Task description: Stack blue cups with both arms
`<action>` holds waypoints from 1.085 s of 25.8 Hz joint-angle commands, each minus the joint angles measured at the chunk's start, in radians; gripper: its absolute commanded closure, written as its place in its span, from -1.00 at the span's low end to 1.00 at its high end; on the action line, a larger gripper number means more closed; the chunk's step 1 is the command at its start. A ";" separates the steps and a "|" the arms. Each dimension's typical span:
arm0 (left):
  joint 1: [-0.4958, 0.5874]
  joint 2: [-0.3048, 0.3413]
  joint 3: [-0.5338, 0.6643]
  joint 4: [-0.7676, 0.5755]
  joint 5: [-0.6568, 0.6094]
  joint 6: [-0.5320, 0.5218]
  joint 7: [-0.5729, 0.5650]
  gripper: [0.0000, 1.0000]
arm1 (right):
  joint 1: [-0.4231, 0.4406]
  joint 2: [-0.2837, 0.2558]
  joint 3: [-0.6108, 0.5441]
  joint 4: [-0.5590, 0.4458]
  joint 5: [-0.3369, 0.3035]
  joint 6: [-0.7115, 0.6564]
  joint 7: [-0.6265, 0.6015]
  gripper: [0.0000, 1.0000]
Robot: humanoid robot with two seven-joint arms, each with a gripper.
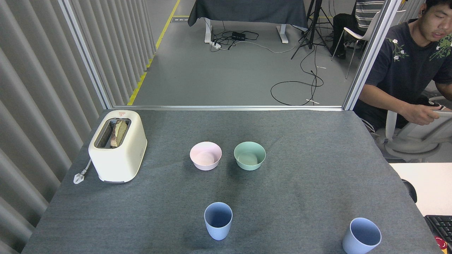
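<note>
Apart, blue cups [218, 220] [361, 235] (both upright).

- Grey ribbed wall panels [31, 106] line the left side.
- Grey floor [226, 70] beyond the desk [317, 169], strewn with black cables [300, 88].
- A dark-draped table [247, 12] stands far back.

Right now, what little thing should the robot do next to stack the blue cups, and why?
Probably bring one gripper back into view and down around the middle blue cup. Both cups stand upright and apart on the grey table, the other blue cup near the right edge, and no gripper shows, so nothing is held yet. The middle one stands clear of the bowls, so it looks easiest to grasp first.
</note>
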 commanded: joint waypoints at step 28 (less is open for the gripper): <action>-0.006 -0.006 0.008 0.005 0.006 0.003 0.025 -1.00 | -0.231 -0.066 -0.044 0.156 0.011 0.005 0.139 -1.00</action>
